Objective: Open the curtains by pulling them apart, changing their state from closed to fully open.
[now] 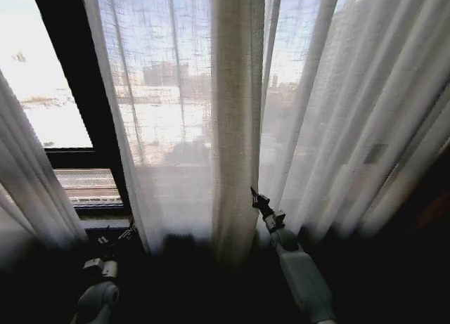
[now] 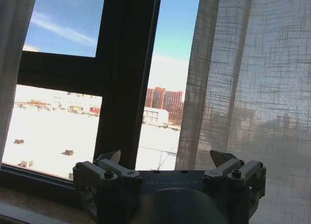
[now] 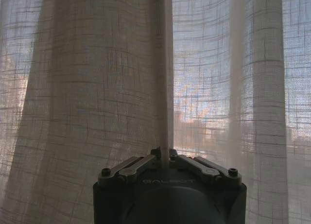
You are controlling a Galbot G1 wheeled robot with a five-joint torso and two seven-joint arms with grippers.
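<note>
The sheer white curtains hang in pleats across the window. One panel point(image 1: 176, 127) covers the middle, another point(image 1: 351, 120) the right, and a gathered one point(image 1: 28, 176) hangs at the far left. My right gripper point(image 1: 257, 198) is at the thick fold between the middle and right panels. In the right wrist view it point(image 3: 164, 153) is shut on that curtain fold point(image 3: 163, 88). My left gripper point(image 1: 116, 236) is low at the left, before the bare glass. In the left wrist view it point(image 2: 166, 158) stands open, holding nothing, with the curtain edge point(image 2: 204, 88) beside it.
A dark window frame point(image 1: 77, 78) with a vertical bar point(image 2: 126, 73) and a sill point(image 1: 98, 215) shows in the uncovered gap at the left. City buildings lie beyond the glass. The floor area below the curtains is dark.
</note>
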